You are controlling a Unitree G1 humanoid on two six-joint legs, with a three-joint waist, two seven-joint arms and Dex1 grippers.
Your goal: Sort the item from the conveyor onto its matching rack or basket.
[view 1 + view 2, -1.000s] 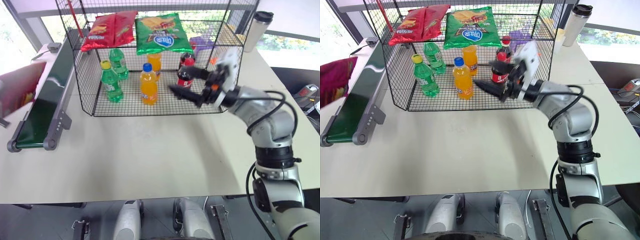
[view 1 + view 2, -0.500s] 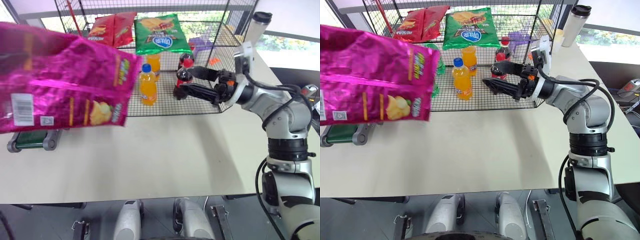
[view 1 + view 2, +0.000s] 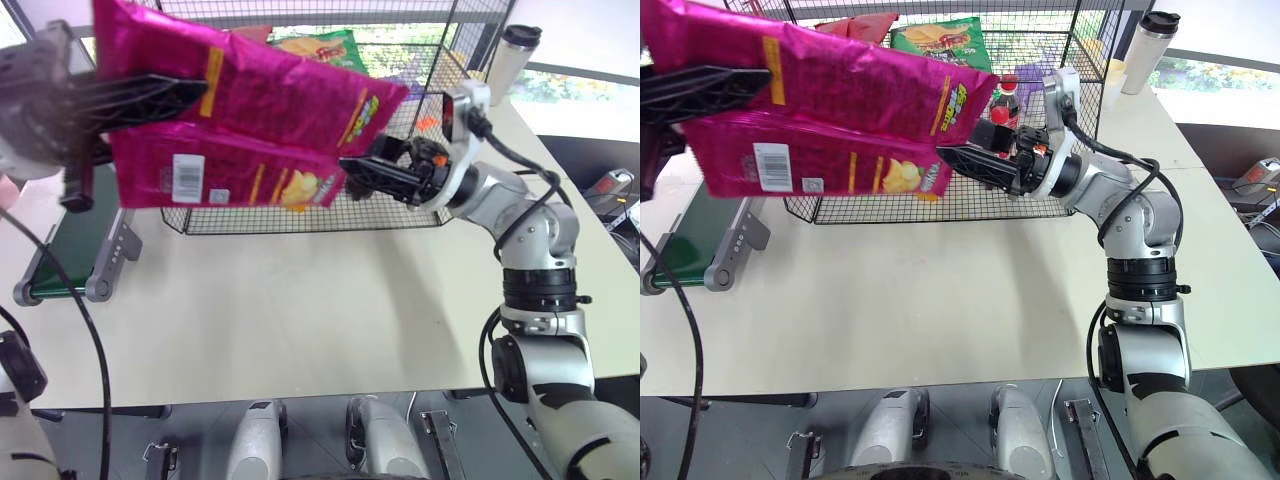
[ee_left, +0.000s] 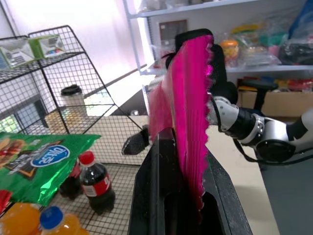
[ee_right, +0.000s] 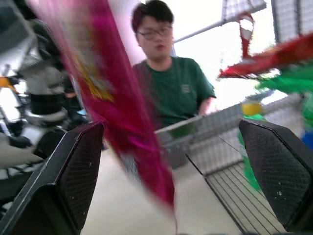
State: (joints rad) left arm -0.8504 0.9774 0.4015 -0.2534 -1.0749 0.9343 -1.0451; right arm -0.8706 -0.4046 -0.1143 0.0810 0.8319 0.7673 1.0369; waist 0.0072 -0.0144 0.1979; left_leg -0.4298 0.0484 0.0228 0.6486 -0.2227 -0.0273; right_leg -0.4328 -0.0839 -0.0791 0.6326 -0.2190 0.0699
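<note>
The left gripper (image 3: 150, 95) is clamped on the magenta-pink crisp bag (image 3: 250, 120), its black fingers pinching one end so the bag hangs broadside in the air above the table's near-left part. On the bag a white barcode label sits near the gripped end, yellow chips are pictured along the lower edge, and a yellow-green logo lies sideways near the far corner; its lettering is too small to read. In the left wrist view the bag's crimped edge (image 4: 193, 112) rises upright between the fingers.

The right gripper (image 3: 365, 170) stands with its fingers spread wide, just beside the bag's free end and holding nothing; in the right wrist view the bag hangs between its two fingers (image 5: 73, 176), apart from both. A person in a green shirt (image 5: 171, 93) sits beyond.

Behind the bag stands the black wire cage (image 3: 440, 120). On its upper shelf lie a green crisp bag with a blue oval logo (image 3: 940, 40) and a red bag (image 3: 865, 25). On its wire floor stand a cola bottle with a red cap (image 4: 95, 186) and orange drink bottles (image 4: 51, 225). Below the left gripper the dark green conveyor (image 3: 70, 245) runs along the table's left edge. A tumbler with a black lid (image 3: 515, 55) stands past the cage's right corner.
</note>
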